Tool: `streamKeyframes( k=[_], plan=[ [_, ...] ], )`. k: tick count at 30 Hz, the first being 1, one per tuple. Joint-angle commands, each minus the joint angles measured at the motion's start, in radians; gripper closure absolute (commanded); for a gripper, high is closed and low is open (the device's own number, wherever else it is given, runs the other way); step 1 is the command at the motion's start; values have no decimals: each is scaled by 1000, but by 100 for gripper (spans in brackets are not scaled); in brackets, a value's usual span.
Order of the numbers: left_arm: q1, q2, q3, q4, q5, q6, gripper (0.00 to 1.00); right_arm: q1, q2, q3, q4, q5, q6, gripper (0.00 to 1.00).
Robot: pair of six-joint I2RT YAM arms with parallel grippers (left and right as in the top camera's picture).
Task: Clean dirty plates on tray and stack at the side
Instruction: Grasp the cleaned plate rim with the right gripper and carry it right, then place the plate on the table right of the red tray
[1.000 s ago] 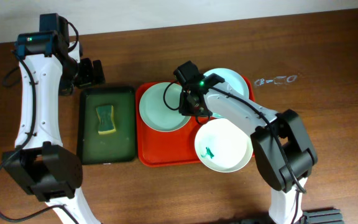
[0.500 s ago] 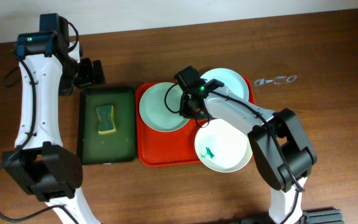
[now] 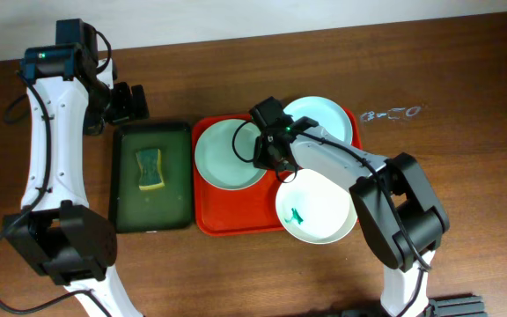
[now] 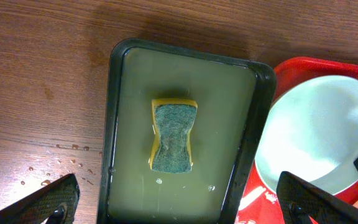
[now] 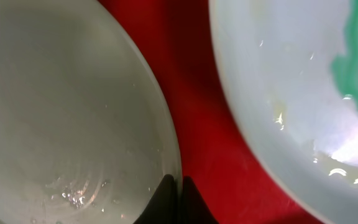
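Plainly the right pincer (image 5: pixel 178 199) is pinched tight on the thin rim of the left plate (image 3: pixel 223 154), which lies in the left half of the tray (image 3: pixel 227 218). A second plate (image 3: pixel 328 119) fills the tray's far right corner. The smeared plate (image 3: pixel 319 211) overhangs its near right corner. They look stiff, light and glossy. The held one is wet inside, so probably slippery, and an edge grip could let it pivot. The left pincer (image 3: pixel 128 102) gapes wide over the green tray (image 4: pixel 114 124) and its sponge (image 4: pixel 173 135).
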Motion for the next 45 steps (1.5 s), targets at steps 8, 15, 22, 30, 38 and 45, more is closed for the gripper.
streamKeyframes(
  k=[8,15,22,30,38,45],
  plan=[
    [0,-11,9,-1,11,1,0,-79,-362,48,-135,-49,-21,96],
    [0,-11,9,-1,11,1,1,-432,-418,48,-222,-51,-158,96],
    [0,-11,9,-1,11,1,1,-867,-402,48,-317,-50,-222,96],
    [2,-11,9,-1,11,1,0,-1020,-283,45,-368,-6,-265,96],
    [2,-11,9,-1,11,1,1,-1020,-112,41,-369,-6,-269,96],
    [2,-11,9,-1,11,1,1,-986,-91,39,-374,-7,-300,53]
  ],
)
